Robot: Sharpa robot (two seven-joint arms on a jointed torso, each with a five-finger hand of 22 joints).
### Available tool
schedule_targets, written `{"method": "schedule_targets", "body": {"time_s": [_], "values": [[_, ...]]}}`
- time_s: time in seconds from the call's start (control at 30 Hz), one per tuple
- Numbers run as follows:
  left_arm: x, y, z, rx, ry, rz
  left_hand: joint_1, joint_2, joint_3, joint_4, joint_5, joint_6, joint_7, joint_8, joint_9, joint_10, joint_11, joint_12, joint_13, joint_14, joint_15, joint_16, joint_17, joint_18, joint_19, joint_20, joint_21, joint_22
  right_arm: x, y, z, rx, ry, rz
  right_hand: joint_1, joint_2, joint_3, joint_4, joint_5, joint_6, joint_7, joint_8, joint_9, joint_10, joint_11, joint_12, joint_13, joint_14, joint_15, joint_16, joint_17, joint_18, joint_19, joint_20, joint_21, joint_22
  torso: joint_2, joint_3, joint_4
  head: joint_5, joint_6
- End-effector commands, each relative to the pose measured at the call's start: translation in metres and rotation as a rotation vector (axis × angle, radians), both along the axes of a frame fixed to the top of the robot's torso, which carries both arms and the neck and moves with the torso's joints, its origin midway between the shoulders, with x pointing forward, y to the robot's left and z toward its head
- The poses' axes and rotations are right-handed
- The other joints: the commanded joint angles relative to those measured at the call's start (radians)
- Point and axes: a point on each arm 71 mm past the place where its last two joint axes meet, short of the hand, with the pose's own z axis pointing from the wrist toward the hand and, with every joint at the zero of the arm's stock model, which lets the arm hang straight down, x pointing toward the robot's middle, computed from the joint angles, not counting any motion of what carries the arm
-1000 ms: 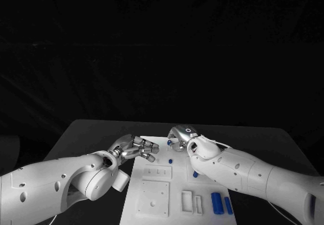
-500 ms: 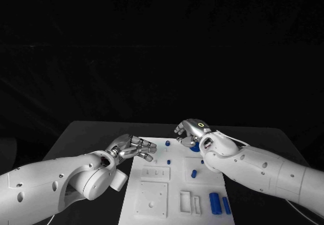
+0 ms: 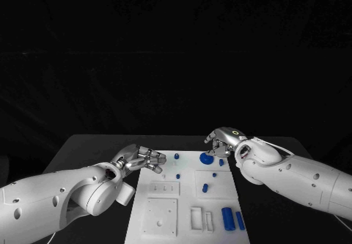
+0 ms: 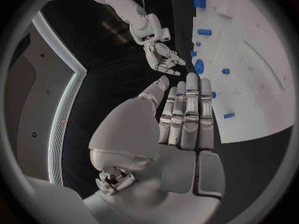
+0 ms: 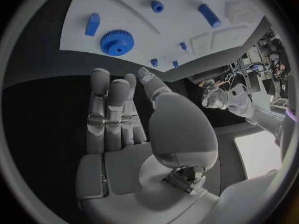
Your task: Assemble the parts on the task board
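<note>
White board (image 3: 165, 211) flat in the middle of the black table (image 3: 88, 147), blue pieces scattered over it. Blue toothed wheel (image 3: 207, 158) near the far edge, a small blue peg (image 3: 220, 162) just beside it, two blue cylinders (image 3: 227, 218) close together at the near right corner. Left hand (image 3: 144, 159) over the board's far left edge, fingers apart, holding nothing. Right hand (image 3: 222, 142) near the wheel, fingers loosely spread, empty too.
</note>
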Motion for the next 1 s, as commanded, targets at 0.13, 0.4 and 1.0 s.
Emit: {"method": "schedule_targets", "body": {"time_s": [0.13, 0.4, 1.0], "values": [[0.0, -0.001, 0.001, -0.006, -0.005, -0.014, 0.001, -0.006, 0.005, -0.001, -0.004, -0.006, 0.0, -0.002, -0.001, -0.007, 0.001, -0.001, 0.0, 0.001, 0.004, -0.006, -0.001, -0.003, 0.003, 0.002, 0.006, -0.002, 0.004, -0.006, -0.013, -0.052, 0.121, -0.015, 0.007, 0.013, -0.042, 0.008, -0.005, -0.02, 0.005, 0.001, 0.0, -0.095, 0.006, 0.277, 0.261, -0.022, 0.008, 0.047, 0.109, 0.001, 0.018, 0.009, 0.116, 0.092, 0.001, -0.0025, -0.0013, -0.007, -0.002], [0.0, -0.002, 0.001, -0.007, -0.003, -0.019, 0.001, -0.006, 0.005, -0.001, -0.004, -0.006, 0.0, -0.002, -0.001, -0.007, 0.001, -0.001, 0.0, 0.001, 0.004, -0.006, -0.001, -0.003, 0.003, 0.002, 0.006, -0.002, 0.013, -0.009, -0.025, -0.065, 0.158, -0.046, 0.01, 0.004, -0.051, 0.039, -0.002, -0.038, 0.01, -0.001, -0.001, -0.051, 0.016, 0.53, 0.45, -0.011, 0.018, 0.12, 0.308, 0.008, 0.024, 0.02, 0.208, 0.184, 0.001, -0.0032, 0.0027, -0.014, -0.008], [0.001, -0.002, 0.001, -0.005, 0.001, -0.022, 0.0, -0.005, 0.005, -0.001, -0.004, -0.006, 0.0, -0.002, -0.001, -0.007, 0.001, -0.001, 0.0, 0.001, 0.004, -0.006, -0.001, -0.003, 0.0, 0.002, 0.01, -0.004, 0.018, -0.002, -0.04, -0.061, 0.194, -0.058, 0.002, 0.013, -0.028, 0.04, -0.011, -0.039, 0.012, -0.001, -0.001, -0.037, 0.019, 0.588, 0.492, -0.003, 0.02, 0.14, 0.371, 0.011, 0.025, 0.023, 0.271, 0.197, 0.0, -0.0036, 0.0012, -0.019, -0.015]]}}
